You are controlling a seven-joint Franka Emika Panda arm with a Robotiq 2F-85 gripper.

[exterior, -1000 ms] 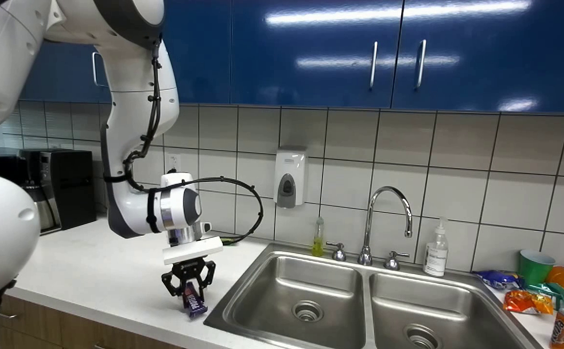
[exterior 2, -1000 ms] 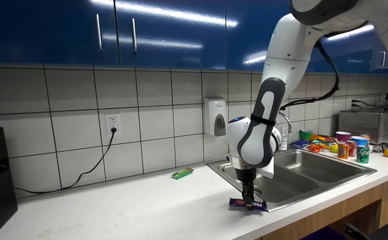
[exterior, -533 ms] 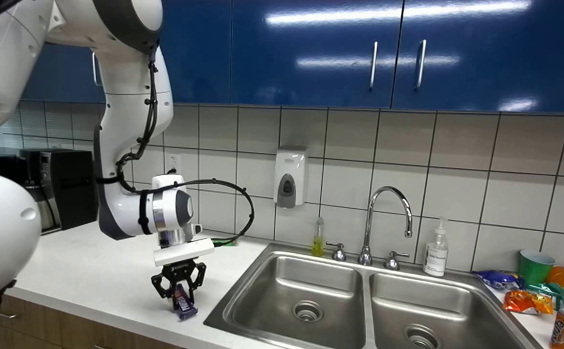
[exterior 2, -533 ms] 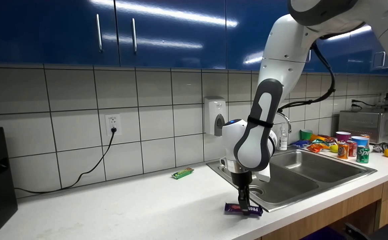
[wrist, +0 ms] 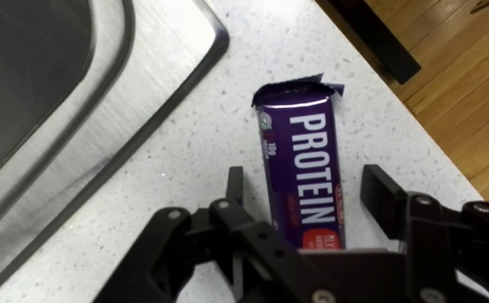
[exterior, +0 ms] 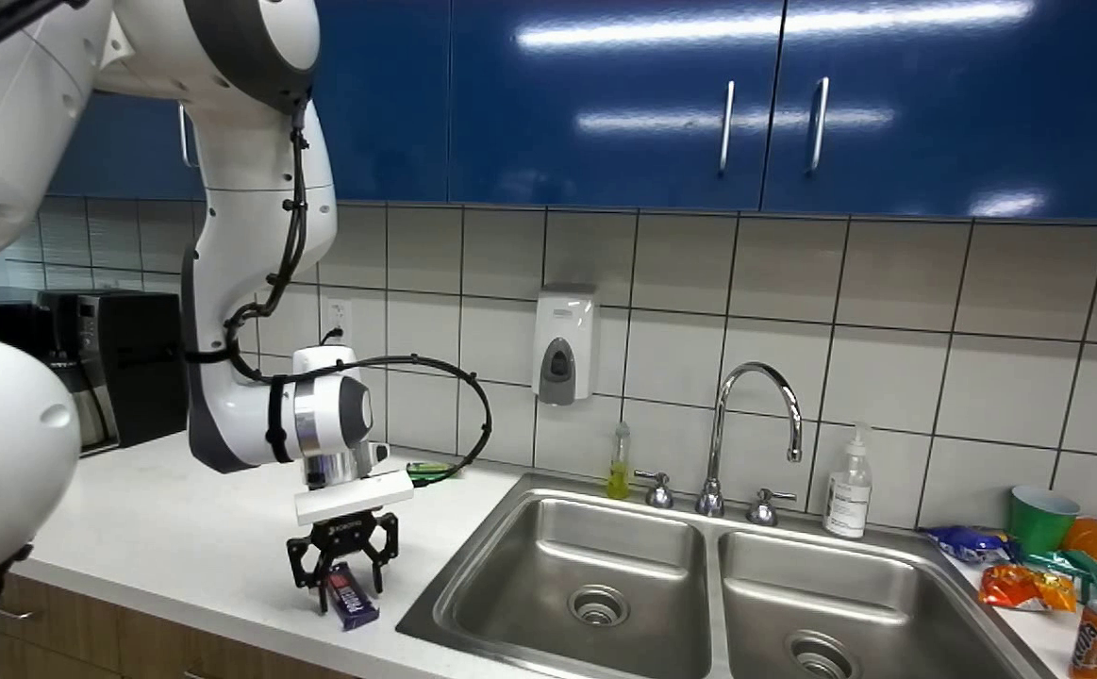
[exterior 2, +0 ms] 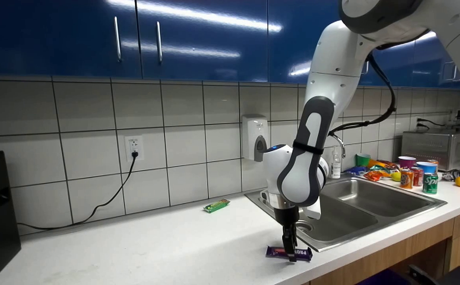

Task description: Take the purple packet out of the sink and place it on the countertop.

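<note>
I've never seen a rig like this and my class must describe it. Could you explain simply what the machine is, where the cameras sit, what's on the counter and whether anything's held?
This is a jointed robot arm ending in a black two-fingered gripper. Two cameras stand apart from it, so both exterior views show the arm and sink; a third rides on its wrist, looking past the fingers.

Between the open fingers, a purple protein bar lies on the white countertop, beside the sink. A green wrapped bar lies nearer the tiled wall; a Sprite can stands across the sink.

Nothing is held: the wrist view shows gaps between the purple bar and both fingers.
</note>
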